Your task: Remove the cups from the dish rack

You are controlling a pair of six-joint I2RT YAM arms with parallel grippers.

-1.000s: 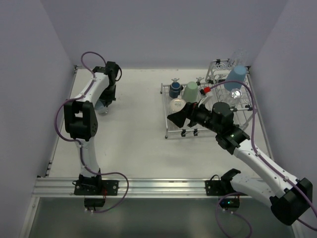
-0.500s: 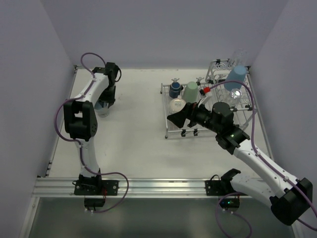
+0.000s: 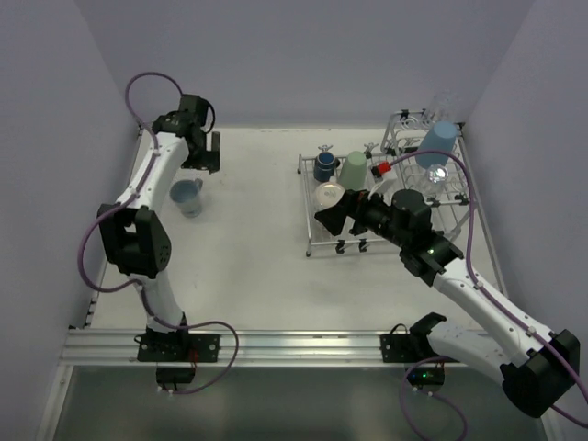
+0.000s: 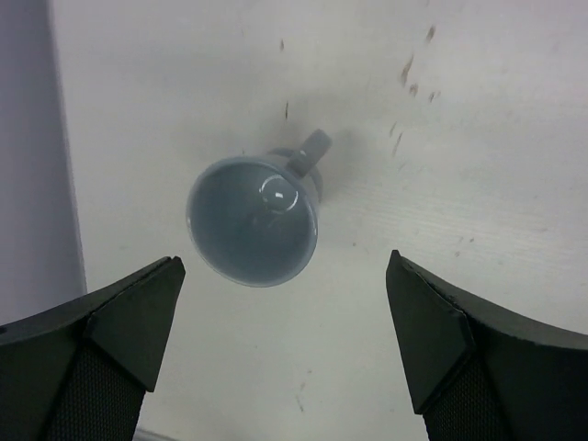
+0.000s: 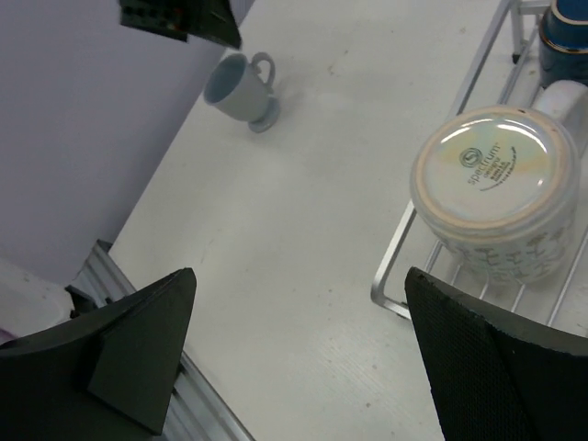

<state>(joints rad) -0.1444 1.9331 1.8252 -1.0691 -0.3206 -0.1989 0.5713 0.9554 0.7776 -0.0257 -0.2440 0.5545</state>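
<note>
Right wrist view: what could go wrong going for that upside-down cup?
1. The upside-down cup sits right of the midline of the open right gripper. Closing without recentring might clip one side and shove it into the dark blue mug beyond it.
2. It stands at the corner of the dish rack, so a sideways nudge could tip it over the wire rim onto the table.
</note>
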